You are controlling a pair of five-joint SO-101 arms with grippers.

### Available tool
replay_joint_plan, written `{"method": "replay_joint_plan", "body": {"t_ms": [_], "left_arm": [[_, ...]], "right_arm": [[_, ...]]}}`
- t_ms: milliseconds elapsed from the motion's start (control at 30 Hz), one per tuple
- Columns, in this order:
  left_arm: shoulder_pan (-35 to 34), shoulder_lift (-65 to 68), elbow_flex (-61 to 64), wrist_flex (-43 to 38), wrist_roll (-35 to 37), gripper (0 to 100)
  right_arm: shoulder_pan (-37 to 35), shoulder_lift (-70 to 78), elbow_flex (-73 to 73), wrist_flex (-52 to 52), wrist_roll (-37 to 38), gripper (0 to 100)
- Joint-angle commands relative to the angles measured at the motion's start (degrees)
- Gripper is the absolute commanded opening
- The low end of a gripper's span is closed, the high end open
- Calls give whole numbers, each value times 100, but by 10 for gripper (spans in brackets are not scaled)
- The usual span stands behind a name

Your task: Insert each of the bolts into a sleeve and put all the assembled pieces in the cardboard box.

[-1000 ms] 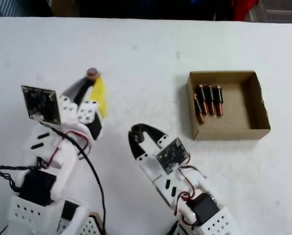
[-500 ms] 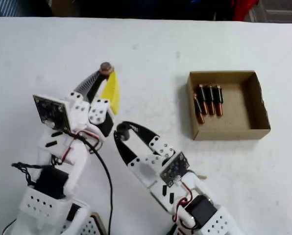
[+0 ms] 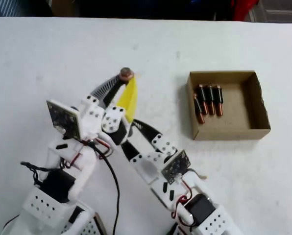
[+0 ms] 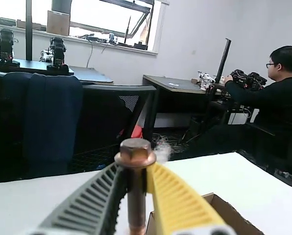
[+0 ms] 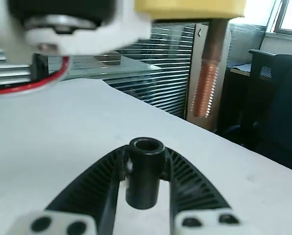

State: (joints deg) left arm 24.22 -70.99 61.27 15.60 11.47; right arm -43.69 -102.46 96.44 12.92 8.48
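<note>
Right claw [image 5: 145, 154]: pinching the black sleeve [image 5: 145, 182] upright by its middle, bore up, centre of the high view.
Left claw [image 4: 135, 176]: pinching the copper bolt [image 4: 135, 152] just under its head, threads hanging free, not yet over the bore.
Handling: both likely light, rigid, slick; grip firmly, keep ends clear.
Cardboard box [image 3: 244, 105]: right of frame, four assembled pieces [image 3: 208, 103] inside.
</note>
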Motion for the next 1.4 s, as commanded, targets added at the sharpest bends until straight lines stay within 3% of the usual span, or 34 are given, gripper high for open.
{"method": "replay_joint_plan", "body": {"t_ms": [0,167,533,1167,1367], "left_arm": [[84,-400,-44,-26,-18,24],[66,-936,18,607,-18,24],[330,-1349,158,1213,-18,24],[295,-2334,844,1240,-18,24],[330,-2369,976,1714,18,24]], "right_arm": [[57,-66,44,-127,-44,31],[57,-66,44,-127,-44,31],[48,-66,44,-119,-44,31],[57,-66,44,-119,-44,31],[57,-66,44,-119,-44,31]]}}
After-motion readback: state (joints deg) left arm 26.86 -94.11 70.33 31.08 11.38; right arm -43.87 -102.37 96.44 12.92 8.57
